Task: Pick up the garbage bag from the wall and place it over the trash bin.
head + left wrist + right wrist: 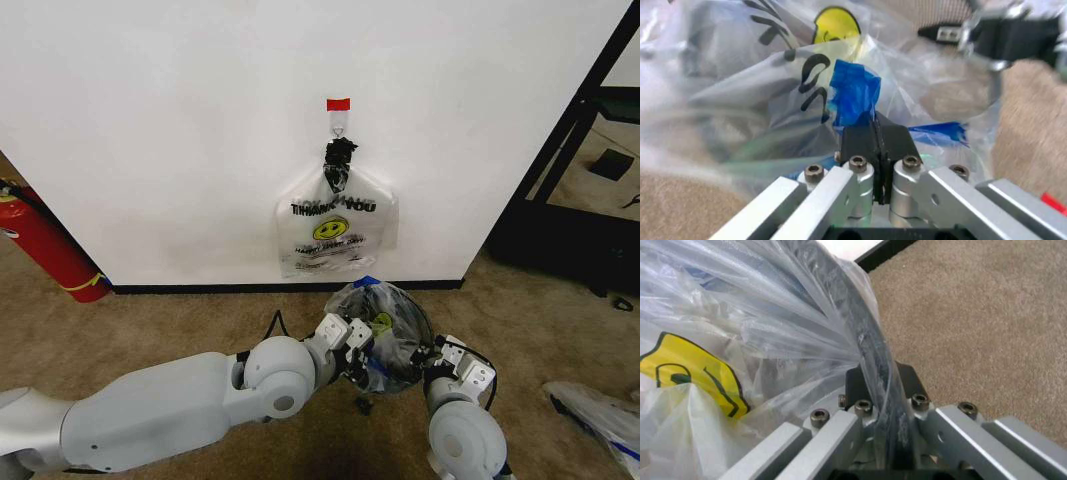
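A: Where's the bag (pixel 385 335)?

B: Spread over the bin (pixel 362 375) on the carpet, just below the wall (pixel 180 120). It hangs between both grippers, about level.

A: And their grip?

B: Left gripper (pixel 875 145) is clamped on a fold by the blue tape. Right gripper (pixel 881 390) pinches film against the dark rim, it seems.

A: Material?

B: Thin, crinkly, translucent plastic; it'll slip and bunch easily.

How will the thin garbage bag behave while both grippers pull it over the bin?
Probably floppy: the garbage bag crumples between the left gripper and right gripper. Likely light, and the glossy film looks slippery, so it may slide off the trash bin rim.
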Robot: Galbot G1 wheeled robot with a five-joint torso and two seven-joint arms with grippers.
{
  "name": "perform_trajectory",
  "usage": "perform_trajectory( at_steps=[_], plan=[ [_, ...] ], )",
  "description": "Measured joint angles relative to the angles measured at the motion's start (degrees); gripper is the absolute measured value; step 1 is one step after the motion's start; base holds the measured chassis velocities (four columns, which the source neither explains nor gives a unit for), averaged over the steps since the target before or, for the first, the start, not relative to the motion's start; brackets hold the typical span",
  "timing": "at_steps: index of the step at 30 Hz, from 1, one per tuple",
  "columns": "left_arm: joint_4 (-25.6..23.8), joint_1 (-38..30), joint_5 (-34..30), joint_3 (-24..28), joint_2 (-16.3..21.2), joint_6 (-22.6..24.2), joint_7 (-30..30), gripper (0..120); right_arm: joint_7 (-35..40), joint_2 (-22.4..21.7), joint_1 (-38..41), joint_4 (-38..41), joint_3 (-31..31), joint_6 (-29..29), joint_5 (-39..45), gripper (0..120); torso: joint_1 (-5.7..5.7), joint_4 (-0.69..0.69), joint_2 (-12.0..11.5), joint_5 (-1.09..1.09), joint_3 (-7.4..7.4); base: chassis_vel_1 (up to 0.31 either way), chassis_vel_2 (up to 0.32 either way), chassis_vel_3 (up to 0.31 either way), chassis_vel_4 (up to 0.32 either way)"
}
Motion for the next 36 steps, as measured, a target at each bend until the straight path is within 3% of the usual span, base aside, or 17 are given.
perform_trajectory(
  at_steps=[5, 14, 30, 34, 36],
  plan=[
    [-2.3, 2.8, 0.4, -2.6, 1.9, -2.6, 0.9, 0, 1.2, 0.2, 0.3, -0.2, 1.1, 0.0, 2.8, 0, 0.00, 0.01, 0.0, 0.00, 0.00, 0.000, 0.000, 0.000, 0.000],
    [-4.6, 13.2, 10.1, -5.7, 6.2, -7.9, 6.8, 0, 5.4, 0.1, 1.6, 1.3, 4.4, -2.0, 12.9, 0, 0.00, 0.01, 0.0, 0.00, 0.00, 0.000, 0.000, 0.000, 0.000],
    [-3.1, 24.0, 23.8, -6.5, 8.5, -14.8, 13.3, 0, 6.9, -0.6, 1.6, 3.1, 7.7, -3.8, 18.0, 0, 0.00, 0.02, 0.0, 0.00, 0.00, 0.000, 0.000, 0.000, 0.000],
    [-1.8, 24.9, 26.1, -6.1, 8.7, -16.1, 13.9, 0, 7.1, -0.7, 1.6, 3.7, 8.2, -3.8, 18.9, 0, 0.00, 0.02, 0.0, 0.00, 0.00, 0.000, 0.000, 0.000, 0.000],
    [1.1, 25.6, 30.2, -5.9, 7.9, -18.2, 14.9, 0, 7.6, -0.8, 1.5, 4.9, 8.5, -4.1, 20.5, 0, 0.00, 0.02, 0.0, 0.00, 0.00, 0.000, 0.000, 0.000, 0.000]
  ],
)
